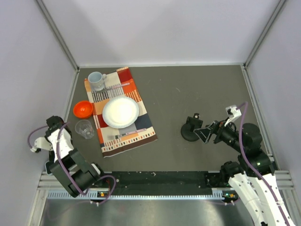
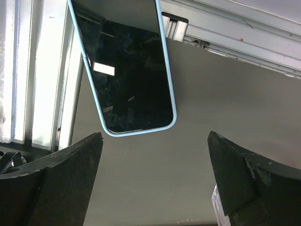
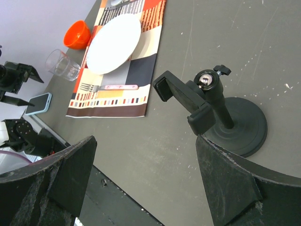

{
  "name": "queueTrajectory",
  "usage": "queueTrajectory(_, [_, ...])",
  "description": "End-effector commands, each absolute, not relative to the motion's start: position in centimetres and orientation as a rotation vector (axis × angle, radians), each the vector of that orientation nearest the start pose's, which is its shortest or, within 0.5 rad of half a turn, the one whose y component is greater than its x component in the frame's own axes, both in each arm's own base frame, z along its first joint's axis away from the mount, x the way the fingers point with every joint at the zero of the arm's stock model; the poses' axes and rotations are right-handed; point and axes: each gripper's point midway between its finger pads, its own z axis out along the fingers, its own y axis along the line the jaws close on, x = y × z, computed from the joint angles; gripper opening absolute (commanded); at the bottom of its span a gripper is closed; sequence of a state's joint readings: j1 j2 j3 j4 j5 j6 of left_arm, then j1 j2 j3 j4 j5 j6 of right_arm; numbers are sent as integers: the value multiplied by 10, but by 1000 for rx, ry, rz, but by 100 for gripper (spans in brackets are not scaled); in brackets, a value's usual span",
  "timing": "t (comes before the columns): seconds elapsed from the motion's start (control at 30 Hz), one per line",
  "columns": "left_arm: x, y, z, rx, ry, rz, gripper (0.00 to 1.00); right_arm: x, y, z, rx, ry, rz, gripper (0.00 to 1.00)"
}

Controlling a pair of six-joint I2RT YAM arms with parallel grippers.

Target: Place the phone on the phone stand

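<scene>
The phone (image 2: pixel 129 70), black screen with a light blue edge, lies propped on the metal rails at the grey table's front left corner. My left gripper (image 2: pixel 155 136) hangs open just short of its near end, touching nothing. The phone (image 3: pixel 38 103) also shows small in the right wrist view; in the top view the left arm hides it. The phone stand (image 1: pixel 192 129), a black disc base with an upright arm and clip (image 3: pixel 183 96), stands right of centre. My right gripper (image 3: pixel 146 139) is open next to the stand's clip and holds nothing.
A patterned placemat (image 1: pixel 141 129) at the left carries a white plate (image 1: pixel 121 112), a mug (image 1: pixel 96 81) and cutlery. An orange bowl (image 1: pixel 82 109) and a clear glass (image 1: pixel 85 128) sit left of it. Metal rails (image 2: pixel 235 40) border the table.
</scene>
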State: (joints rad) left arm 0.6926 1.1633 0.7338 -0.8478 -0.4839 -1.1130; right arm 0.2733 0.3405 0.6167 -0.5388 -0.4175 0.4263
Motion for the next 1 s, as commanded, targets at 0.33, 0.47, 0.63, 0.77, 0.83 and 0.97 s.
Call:
queueTrajectory(0.33, [120, 183, 25, -2336, 1453, 562, 99, 169, 142, 246, -209, 1825, 878, 88])
queueTrajectory(0.47, [121, 186, 21, -2324, 1433, 548, 99, 169, 142, 246, -212, 1821, 880, 87])
queueTrajectory(0.63, [126, 190, 17, -2341, 1404, 496, 99, 169, 142, 246, -209, 1822, 880, 88])
queueTrajectory(0.77, [129, 196, 16, -2341, 1412, 500, 99, 169, 142, 246, -209, 1823, 878, 88])
queueTrajectory(0.83, [128, 198, 14, -2356, 1394, 485, 94, 169, 142, 246, -211, 1823, 879, 88])
queueTrajectory(0.97, [128, 190, 4, -2386, 1420, 437, 80, 169, 142, 246, -210, 1821, 878, 88])
